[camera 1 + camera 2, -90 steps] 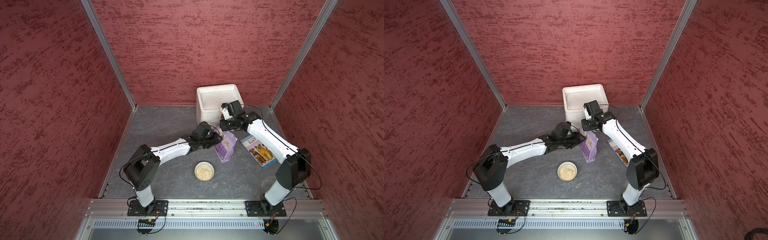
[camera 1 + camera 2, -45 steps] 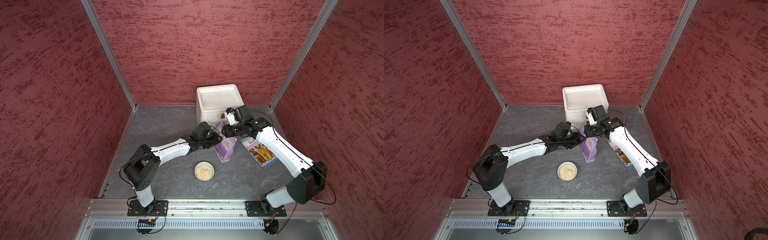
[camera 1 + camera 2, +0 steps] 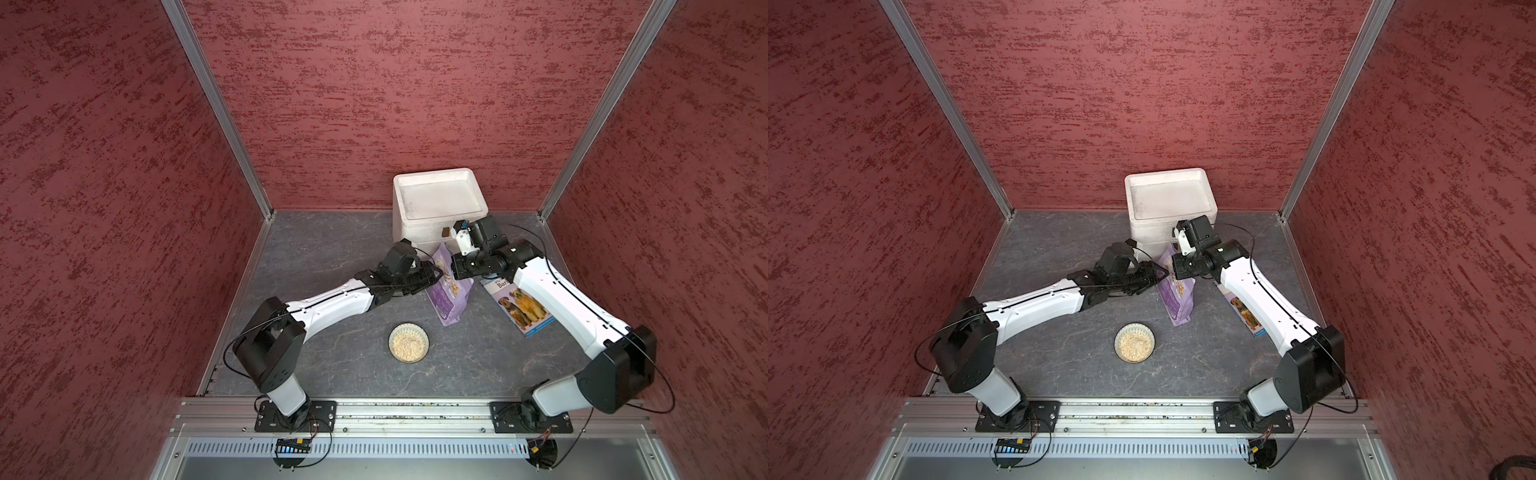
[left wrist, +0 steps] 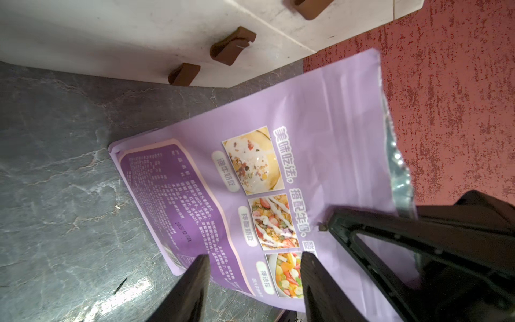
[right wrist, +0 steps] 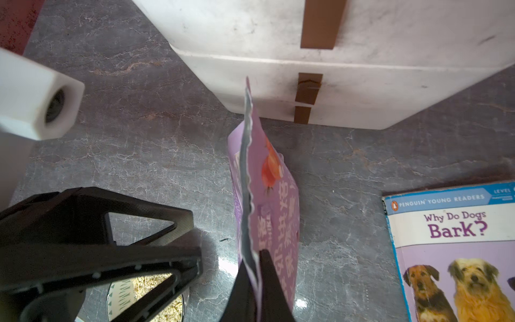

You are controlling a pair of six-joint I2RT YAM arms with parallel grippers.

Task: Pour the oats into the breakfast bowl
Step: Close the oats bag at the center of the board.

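Nearest the front rail stands the breakfast bowl [image 3: 409, 328], alone on the grey marbled surface [image 3: 332, 257], roughly btwn the two arm bases. It's small, round and whitish w/ a grey lattice inside. The oats [image 3: 408, 345] lie in it as a pale beige layer over the bottom. Both top views show the bowl [image 3: 1136, 328]. The R wrist view catches a bit of its rim under the L arm's black frame.

Next back, apart from the bowl and a little to its right, is the pouch [image 3: 449, 293]. It's lavender-purple, w/ its bottom edge on the surface and its top raised toward the box. The L wrist view shows its printed face w/ three food photos and a text panel. The R wrist view shows it edge-on, torn top w/ silver lining.

R claw [image 5: 257, 259] is closed tight, pinching the pouch's top edge w/ a finger on each face. L claw [image 4: 254, 255] has its fingers approx half apart and grips nothing. It points at the pouch's printed face, and the R wrist view shows a strip of surface btwn its tip and the pouch.

Right of the pouch a blue-edged book [image 5: 457, 251], "Why Do Dogs Bark?", lies flat. In the top views the R arm crosses over part of it.

Farthest back is a white foam box [image 3: 436, 199] at the back wall, w/ brown tabs on its front. The pouch top is just in front of it.
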